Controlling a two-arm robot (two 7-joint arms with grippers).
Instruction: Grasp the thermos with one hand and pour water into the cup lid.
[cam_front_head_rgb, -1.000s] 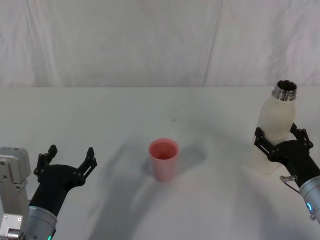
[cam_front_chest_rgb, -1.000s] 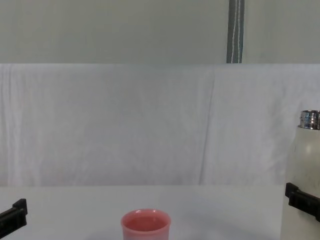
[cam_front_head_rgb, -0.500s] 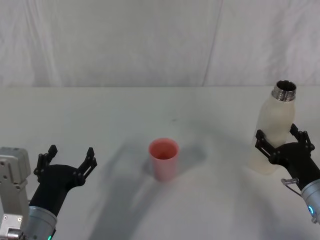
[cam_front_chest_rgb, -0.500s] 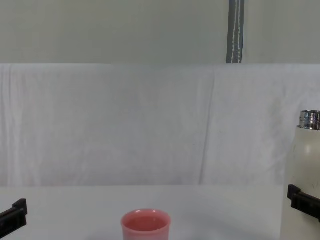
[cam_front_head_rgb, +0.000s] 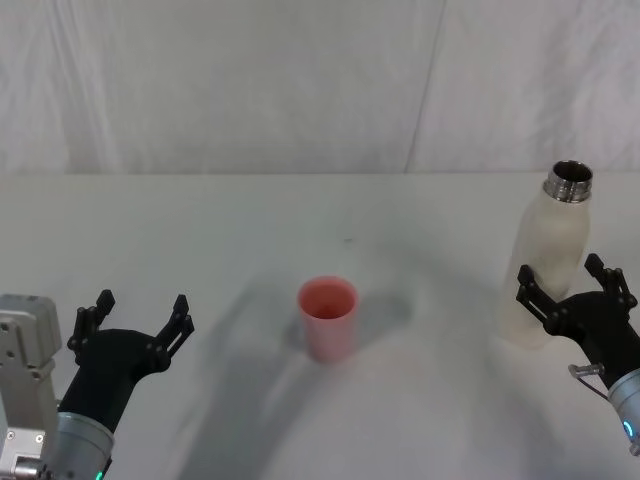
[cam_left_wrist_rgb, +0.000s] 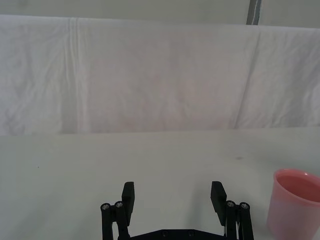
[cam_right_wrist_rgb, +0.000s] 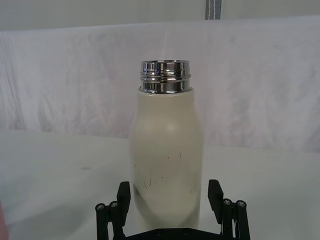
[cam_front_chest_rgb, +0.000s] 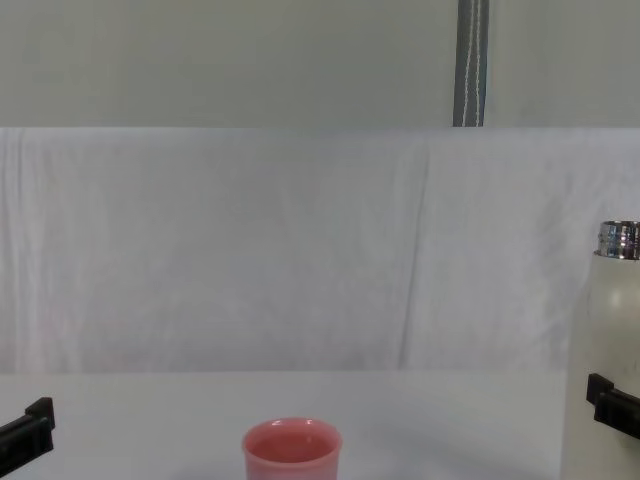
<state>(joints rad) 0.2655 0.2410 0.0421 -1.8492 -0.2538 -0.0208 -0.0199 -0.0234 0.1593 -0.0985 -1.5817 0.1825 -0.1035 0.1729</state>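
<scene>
The right tool (cam_front_head_rgb: 572, 288) is spread wide around the lower body of the thermos (cam_front_head_rgb: 548, 262), its fingers seemingly clear of the wall, nothing gripped. The thermos stands upright on the tabletop (cam_front_head_rgb: 300, 220) at the right. The cup lid (cam_front_head_rgb: 327, 318) sits mid-table, well apart. The left tool (cam_front_head_rgb: 138, 318) is held open near the left edge.

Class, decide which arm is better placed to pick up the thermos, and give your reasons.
The right. Its open gripper already straddles the upright thermos, while the left gripper sits open across the table, beyond the pink cup.
</scene>
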